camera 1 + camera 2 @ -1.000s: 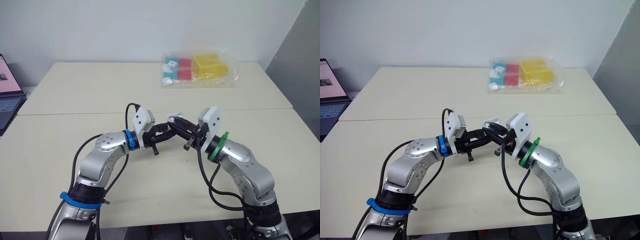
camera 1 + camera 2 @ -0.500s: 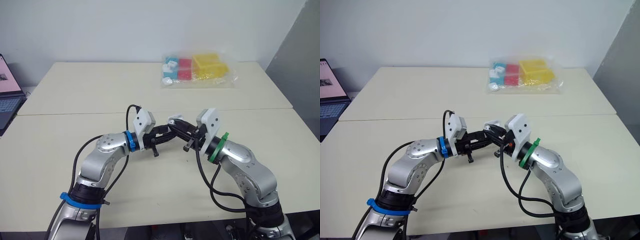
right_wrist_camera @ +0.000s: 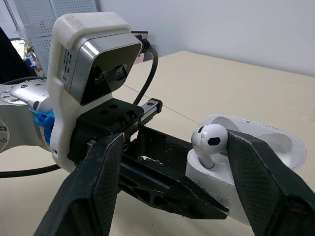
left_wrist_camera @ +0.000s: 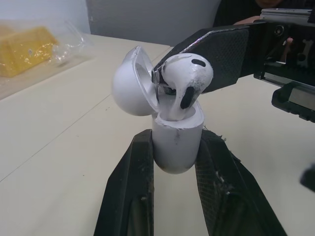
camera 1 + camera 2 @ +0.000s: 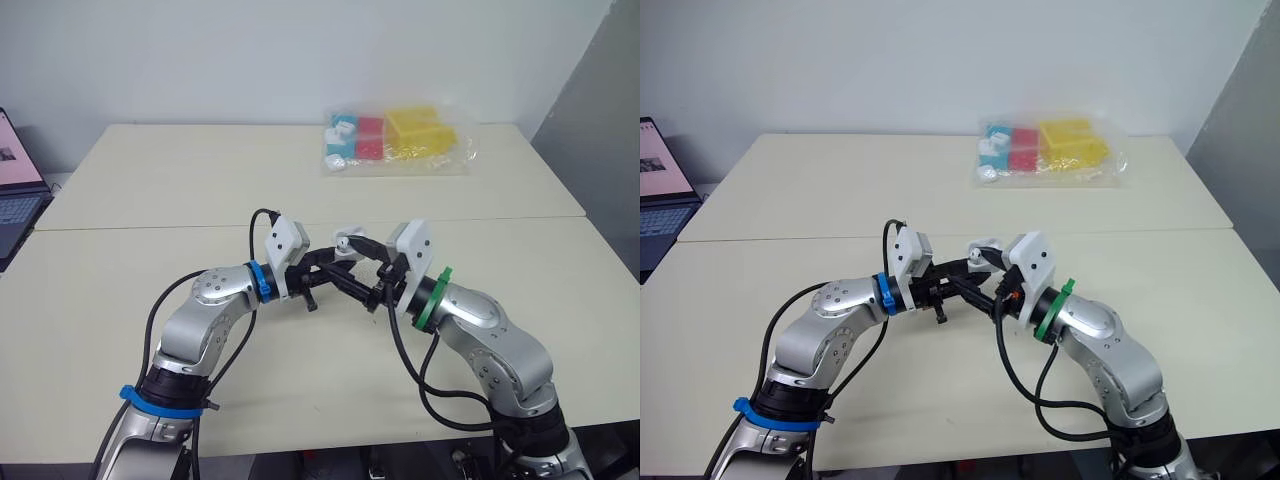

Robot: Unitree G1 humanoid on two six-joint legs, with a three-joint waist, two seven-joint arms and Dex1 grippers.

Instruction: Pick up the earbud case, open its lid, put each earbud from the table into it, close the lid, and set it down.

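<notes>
The earbud case (image 4: 175, 147) stands upright with its lid (image 4: 129, 82) swung back; a white earbud (image 4: 187, 78) sits in it, stem down in the body, head standing proud of the rim; the left gripper (image 4: 176, 134) pinches the case's body between its two black fingers (image 4: 139, 172), holding it over the near surface (image 5: 110, 330), close to the middle of that surface's far edge; the right gripper (image 3: 176, 138) faces it, its claw spread wide to either side of the earbud; whether it touches the bud I cannot tell; towards the far right corner of the far surface (image 5: 180, 170) lies a clear bag of coloured blocks (image 5: 395, 140); a laptop (image 5: 15, 185) stands off the left edge.
</notes>
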